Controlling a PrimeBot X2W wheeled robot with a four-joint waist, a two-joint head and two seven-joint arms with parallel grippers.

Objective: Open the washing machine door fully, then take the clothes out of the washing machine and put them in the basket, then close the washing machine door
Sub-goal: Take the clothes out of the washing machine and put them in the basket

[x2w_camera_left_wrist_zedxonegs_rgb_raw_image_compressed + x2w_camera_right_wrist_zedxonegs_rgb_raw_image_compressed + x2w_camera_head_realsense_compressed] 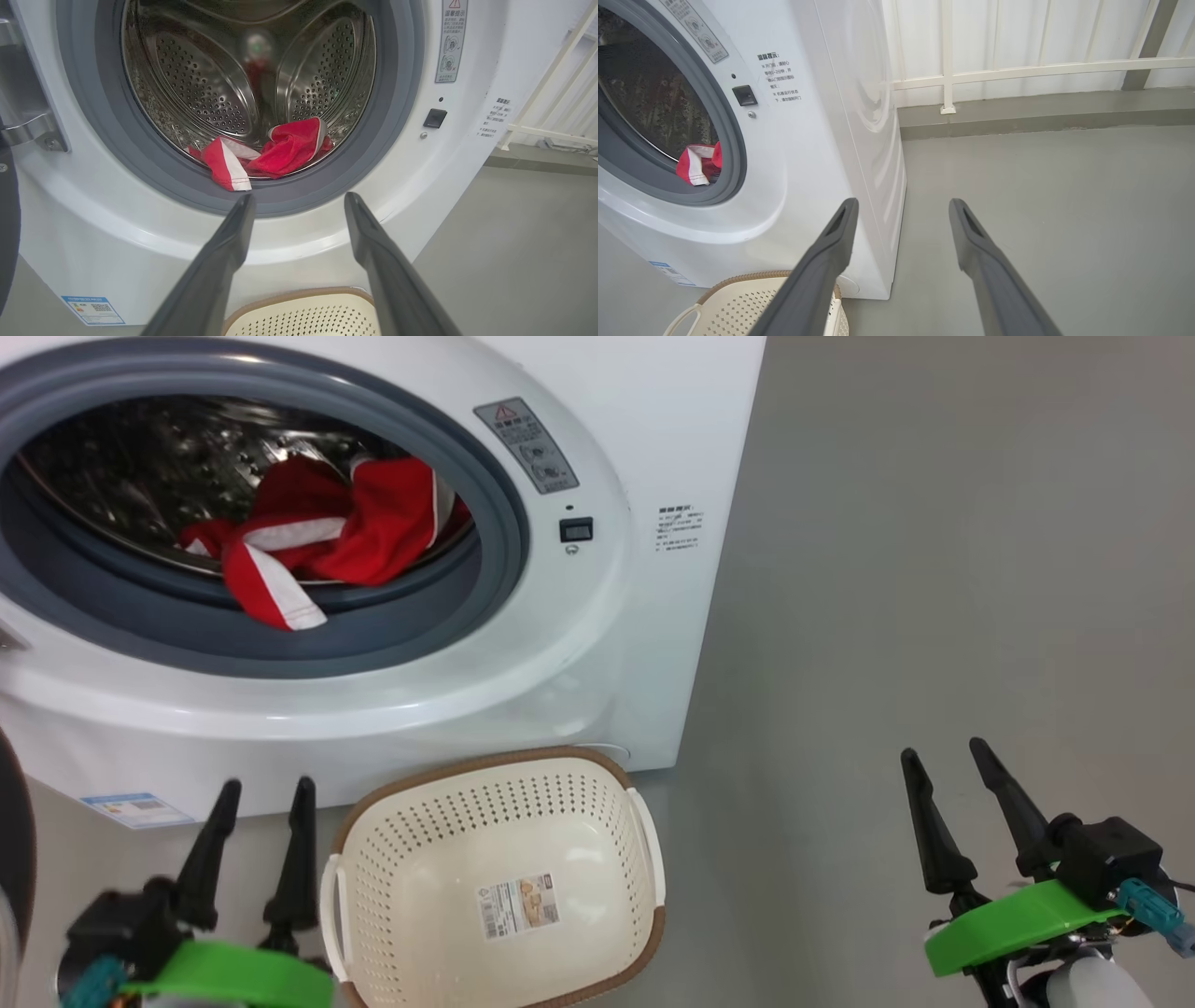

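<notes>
left gripper (267, 786) low, fingers up, agape, empty | right gripper (943, 749) same | washing machine door (14, 840) apparently open

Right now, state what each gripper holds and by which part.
Nothing held: left gripper and right gripper stand open; red, white-striped fabric clothes lie in perforated steel drum.

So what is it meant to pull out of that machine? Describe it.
Find the big white washing machine and look into its round opening, ringed by a grey gasket. At the front of the drum lie the clothes, one crumpled garment drooping over the gasket. It is bright red with white stripes amid grey and steel.
</notes>
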